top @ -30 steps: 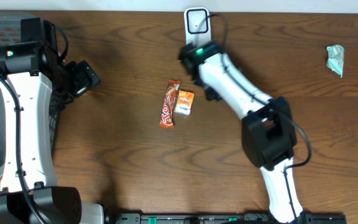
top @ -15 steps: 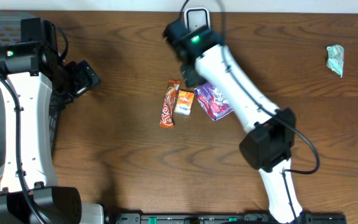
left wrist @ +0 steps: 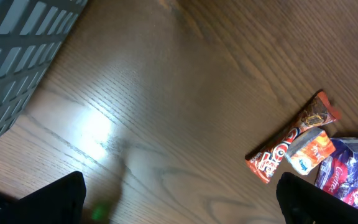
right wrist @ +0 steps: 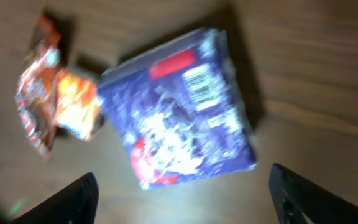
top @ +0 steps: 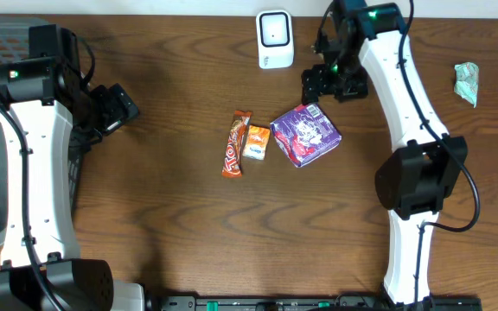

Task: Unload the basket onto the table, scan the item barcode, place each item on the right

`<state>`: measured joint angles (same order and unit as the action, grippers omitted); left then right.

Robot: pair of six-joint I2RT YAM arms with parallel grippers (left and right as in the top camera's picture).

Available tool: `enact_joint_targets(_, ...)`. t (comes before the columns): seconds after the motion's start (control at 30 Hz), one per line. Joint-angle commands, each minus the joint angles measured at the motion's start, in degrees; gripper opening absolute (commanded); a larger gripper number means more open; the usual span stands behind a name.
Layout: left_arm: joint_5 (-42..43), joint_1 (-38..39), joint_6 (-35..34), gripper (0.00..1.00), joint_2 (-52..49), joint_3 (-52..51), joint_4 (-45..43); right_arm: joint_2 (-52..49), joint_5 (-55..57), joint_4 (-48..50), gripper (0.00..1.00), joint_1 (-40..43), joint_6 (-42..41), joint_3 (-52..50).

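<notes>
On the worktop (top: 145, 225), nothing is being gripped by either arm. At the left edge the left tool (left wrist: 185, 208) is being held wide apart and empty, well away from the goods. Near the back edge the right tool (top: 320, 84) is being carried with its jaws apart, clamped on nothing, near the scanner (top: 275, 39). In front of it the purple packet (top: 305, 135) is lying flat, just beside the sachet (top: 256, 142), with the bar (top: 236, 142) next to that. The barcode (right wrist: 197, 81) is being shown face up at the packet's far end. For a clean scan, the packet is probably best being taken by its free sides, clear of the barcode and the sachet, so the code is being left uncovered when turned to the scanner.
</notes>
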<state>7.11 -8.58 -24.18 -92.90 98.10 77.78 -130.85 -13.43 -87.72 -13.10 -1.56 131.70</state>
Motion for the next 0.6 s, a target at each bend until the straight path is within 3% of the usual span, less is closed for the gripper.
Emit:
enact_joint_targets(0.0, -0.7, -0.1, -0.1, 0.98, -0.3, -0.3, 0.2, 0.2, -3.9, -0.5, 0.83, -2.7, 4.6, -0.4)
enact_joint_targets(0.13, -0.7, -0.1, -0.1, 0.98, -0.3, -0.3, 0.2, 0.2, 5.2, -0.6, 0.82, -7.1, 1.2, -0.4)
enact_joint_targets(0.37, -0.7, -0.1, -0.1, 0.98, -0.3, -0.3, 0.2, 0.2, 30.6, -0.3, 0.82, -18.1, -11.3, -2.3)
enact_joint_targets(0.57, -0.7, -0.1, -0.1, 0.98, -0.3, -0.3, 0.2, 0.2, 41.5, 4.0, 0.82, -24.7, -18.4, -10.1)
